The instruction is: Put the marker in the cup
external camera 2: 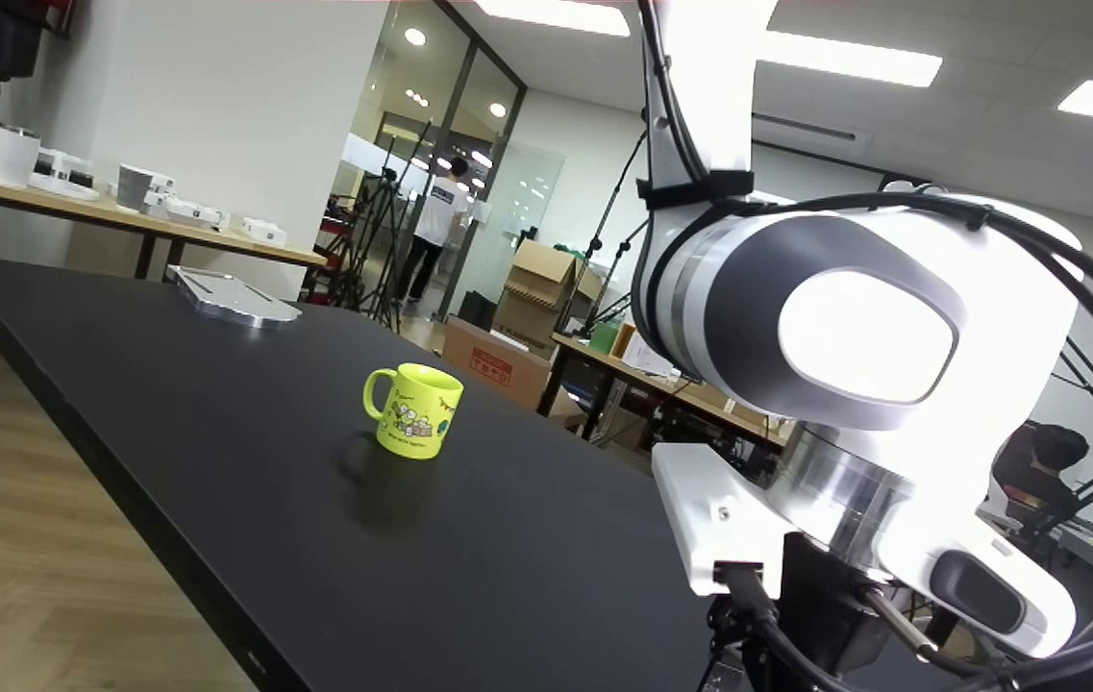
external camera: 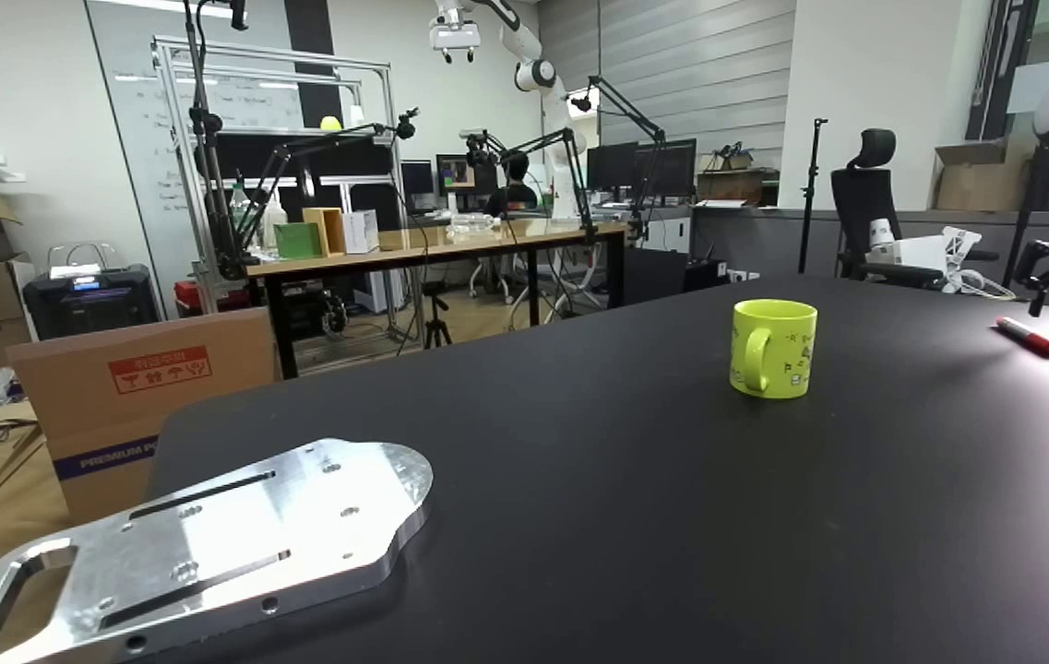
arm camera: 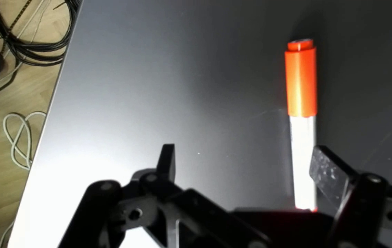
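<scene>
Wrist view: the marker (arm camera: 302,125) lies on the table (arm camera: 130,86), right of centre, not yet grasped; the gripper (arm camera: 244,160) has its fingers spread. Pick-up, carry and drop all remain. In an exterior view, the cup (external camera: 780,350) stands upright, right of centre; a metal plate (external camera: 303,526), lower left, seems out of the way.

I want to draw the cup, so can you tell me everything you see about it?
The cup is bright yellow-green and shiny, maybe ceramic, with one looped handle and little cartoons and writing printed on it. It stands upright, mouth open, on the black table, which is all that touches it. Its inside bottom is hidden.
</scene>
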Controlling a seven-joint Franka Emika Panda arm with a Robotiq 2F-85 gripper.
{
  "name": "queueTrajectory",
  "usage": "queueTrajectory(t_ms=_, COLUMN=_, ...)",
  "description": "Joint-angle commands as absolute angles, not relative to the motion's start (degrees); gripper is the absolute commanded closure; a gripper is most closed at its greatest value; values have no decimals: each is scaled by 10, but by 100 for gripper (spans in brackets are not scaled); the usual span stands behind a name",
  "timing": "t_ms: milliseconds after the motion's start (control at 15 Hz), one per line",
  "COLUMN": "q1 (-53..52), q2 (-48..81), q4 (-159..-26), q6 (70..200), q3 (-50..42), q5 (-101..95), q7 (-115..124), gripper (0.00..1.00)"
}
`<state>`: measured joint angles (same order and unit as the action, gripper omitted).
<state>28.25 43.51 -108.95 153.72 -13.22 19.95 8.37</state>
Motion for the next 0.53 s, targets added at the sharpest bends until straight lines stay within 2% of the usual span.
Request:
queueTrajectory(t_ms=0, q1=284, q2=441, q4=-1073, q6=1517, q3=-129, q5=208, q7=104, gripper=0)
queueTrajectory(t_ms=467, q1=314, q2=443, q4=-1056, q6=1500, q3=-98, q5=198, q7=-2, gripper=0)
